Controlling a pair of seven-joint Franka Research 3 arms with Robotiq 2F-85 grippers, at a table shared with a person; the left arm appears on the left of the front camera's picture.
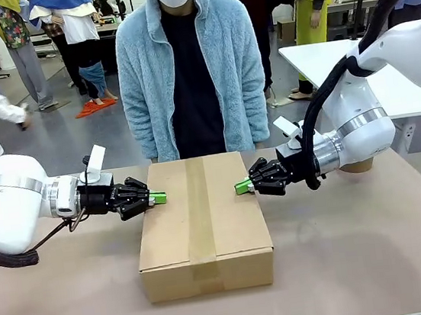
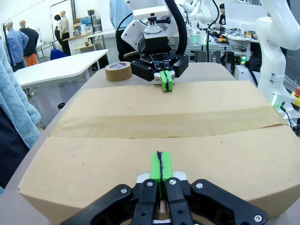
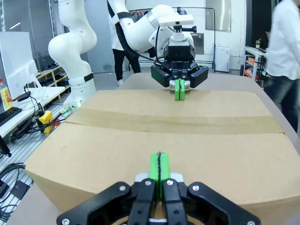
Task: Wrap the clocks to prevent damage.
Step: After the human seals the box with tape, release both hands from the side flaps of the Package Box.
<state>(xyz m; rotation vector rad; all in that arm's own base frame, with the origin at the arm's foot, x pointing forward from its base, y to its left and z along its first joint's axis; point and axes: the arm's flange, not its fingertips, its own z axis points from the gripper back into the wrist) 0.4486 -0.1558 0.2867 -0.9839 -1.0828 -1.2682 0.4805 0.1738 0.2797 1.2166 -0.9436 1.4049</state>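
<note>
I had both claws, left (image 1: 158, 198) & right (image 1: 242, 186), pinched together w/ nothing held, pressing the taped box (image 1: 201, 224) sides; uneven push could've skewed it.

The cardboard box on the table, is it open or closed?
Closed. The cardboard box has its flaps flat, with a strip of tape running along the top seam.

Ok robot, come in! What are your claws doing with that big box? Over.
Left gripper shut, right gripper shut, tips at opposite sides of the cardboard box. Box closed, taped. Person stands behind it. Tape roll nearby.
</note>
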